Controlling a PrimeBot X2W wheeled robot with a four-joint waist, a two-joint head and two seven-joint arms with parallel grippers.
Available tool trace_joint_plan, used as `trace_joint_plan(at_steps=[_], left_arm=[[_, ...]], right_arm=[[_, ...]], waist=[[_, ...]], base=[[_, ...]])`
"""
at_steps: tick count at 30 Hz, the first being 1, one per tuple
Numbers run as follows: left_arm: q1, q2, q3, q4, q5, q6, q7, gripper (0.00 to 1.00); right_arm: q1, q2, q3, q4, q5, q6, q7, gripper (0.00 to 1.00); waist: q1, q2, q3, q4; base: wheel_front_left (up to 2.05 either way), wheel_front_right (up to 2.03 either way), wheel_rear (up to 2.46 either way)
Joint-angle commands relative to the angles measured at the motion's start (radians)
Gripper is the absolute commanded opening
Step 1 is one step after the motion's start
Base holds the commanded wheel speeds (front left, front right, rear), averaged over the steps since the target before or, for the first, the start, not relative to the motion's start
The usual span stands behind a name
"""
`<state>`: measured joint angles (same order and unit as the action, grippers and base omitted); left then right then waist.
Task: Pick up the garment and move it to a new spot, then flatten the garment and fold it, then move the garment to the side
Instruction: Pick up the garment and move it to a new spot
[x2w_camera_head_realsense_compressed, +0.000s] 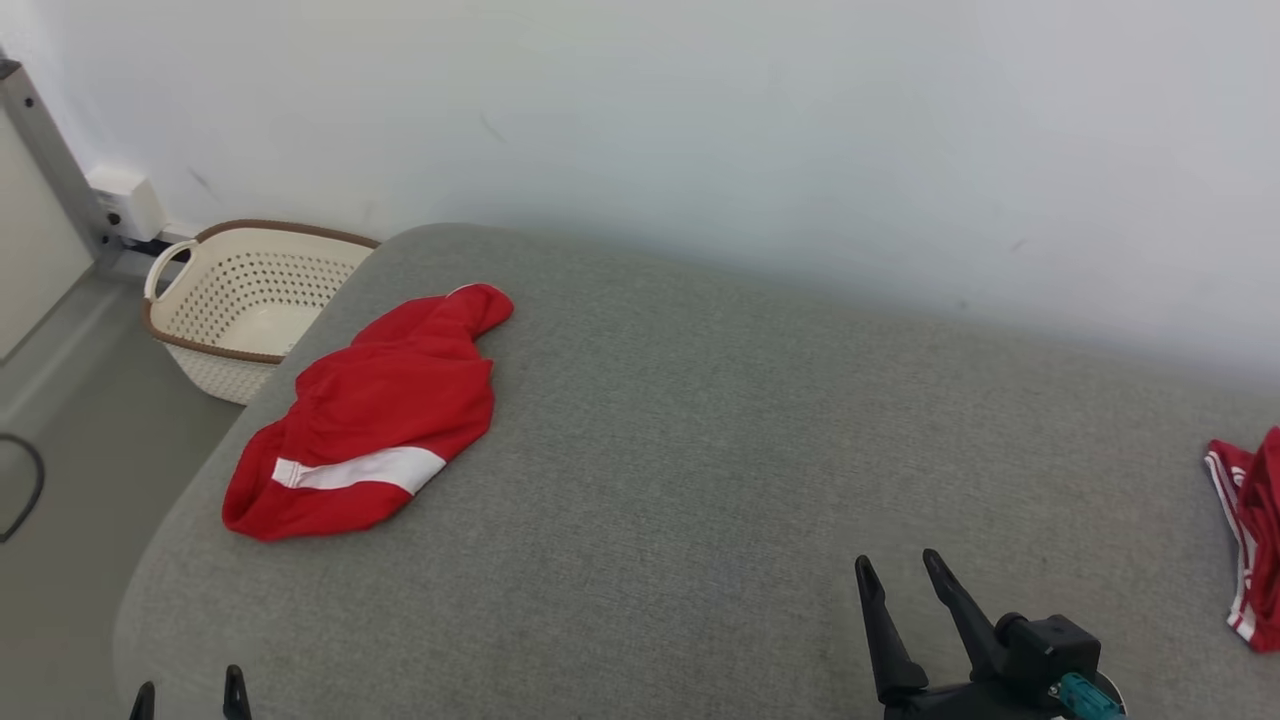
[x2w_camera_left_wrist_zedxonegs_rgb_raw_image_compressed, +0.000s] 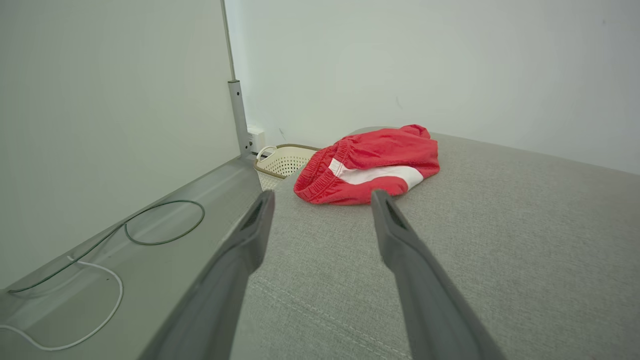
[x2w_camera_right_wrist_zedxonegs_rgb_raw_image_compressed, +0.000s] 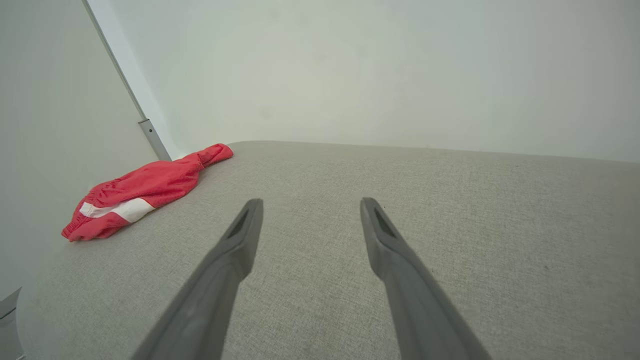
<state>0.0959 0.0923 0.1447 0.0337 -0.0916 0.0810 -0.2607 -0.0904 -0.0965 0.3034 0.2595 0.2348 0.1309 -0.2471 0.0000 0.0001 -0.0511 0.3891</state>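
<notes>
Left gripper and right gripper both spread wide, empty. Garment: red, white stripe, gathered waistband, crumpled on grey cushion, far left corner, near basket.

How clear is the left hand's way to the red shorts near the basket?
Probably clear: the left hand is open and points at the shorts, with bare cushion between them and nothing lying on them.

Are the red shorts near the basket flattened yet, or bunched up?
Bunched up. The red shorts lie in a rumpled heap on the grey cushion, waistband curled over, one end twisted to a point.
</notes>
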Motion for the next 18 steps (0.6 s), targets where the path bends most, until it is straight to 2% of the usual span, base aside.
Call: trace_joint_plan(at_steps=[1, 10, 18], left_arm=[[0.01, 0.008, 0.003, -0.001, -0.009, 0.002, -0.002, 1.0], [0.023, 0.016, 0.012, -0.012, -0.02, 0.015, -0.001, 1.0], [0.006, 0.017, 0.023, -0.009, -0.039, 0.018, -0.002, 1.0]], right_arm=[[-0.003, -0.004, 0.005, 0.0, 0.007, 0.0, -0.006, 1.0], [-0.013, -0.002, 0.024, 0.013, 0.018, 0.0, -0.014, 1.0], [-0.018, -0.011, 0.035, 0.019, 0.026, 0.0, -0.018, 1.0]], waist=[[0.0, -0.0001, -0.001, 0.017], [0.0, -0.0001, -0.004, 0.047], [0.0, -0.0001, -0.002, 0.032]], base=[[0.0, 0.0, 0.0], [0.0, 0.0, 0.0], [0.0, 0.0, 0.0]])
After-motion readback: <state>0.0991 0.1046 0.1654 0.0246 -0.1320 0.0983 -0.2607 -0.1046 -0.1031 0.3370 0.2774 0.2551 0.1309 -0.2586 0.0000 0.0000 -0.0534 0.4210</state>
